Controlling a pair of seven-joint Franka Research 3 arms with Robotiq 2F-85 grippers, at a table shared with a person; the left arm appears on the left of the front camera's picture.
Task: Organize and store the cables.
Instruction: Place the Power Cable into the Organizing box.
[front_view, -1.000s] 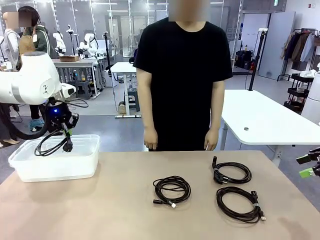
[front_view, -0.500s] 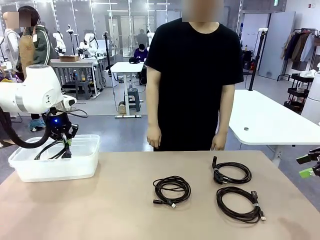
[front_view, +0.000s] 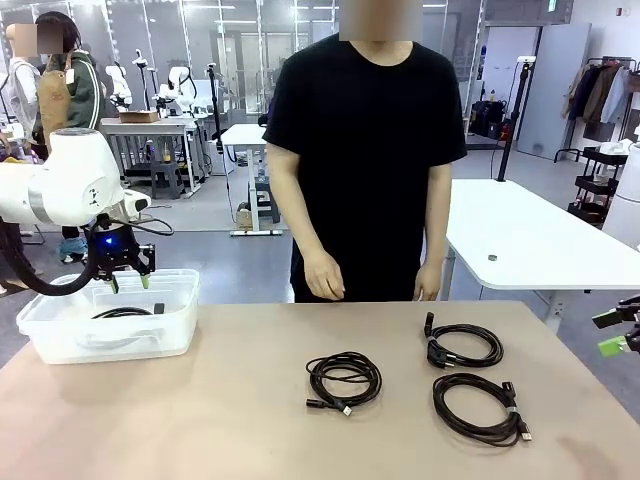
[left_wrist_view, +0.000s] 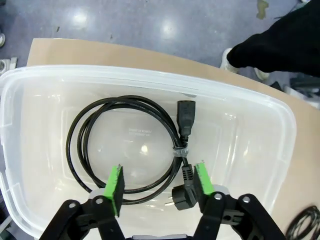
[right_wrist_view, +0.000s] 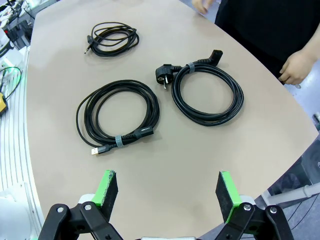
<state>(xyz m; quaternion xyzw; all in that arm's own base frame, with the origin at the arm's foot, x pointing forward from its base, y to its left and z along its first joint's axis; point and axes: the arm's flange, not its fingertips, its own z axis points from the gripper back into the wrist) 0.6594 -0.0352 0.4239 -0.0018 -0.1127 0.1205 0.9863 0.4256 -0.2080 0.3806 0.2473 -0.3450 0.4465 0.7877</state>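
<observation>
Cables (left_wrist_view: 185, 117), four black coils in all: three lie on the tabletop (front_view: 220, 420), and one lies flat in the clear plastic bin (front_view: 110, 345) at the far left. I judge them light and limp, apt to sag and swing from a grip. Bands show on three, so those loops should stay together. Best taken across the bunched strands near the band, not by a plug. Two are thicker power cords, probably stiffer: the binned cord (front_view: 122, 313) and the far right cord (right_wrist_view: 237, 95). The near right USB coil (right_wrist_view: 152, 112) is thinner and the middle coil (right_wrist_view: 125, 42) is smallest, its band unclear. One bin, two pincers: the left pincer (left_wrist_view: 157, 182) hangs spread and empty over the bin, and the right pincer (right_wrist_view: 167, 192) gapes empty at the tabletop's right edge
</observation>
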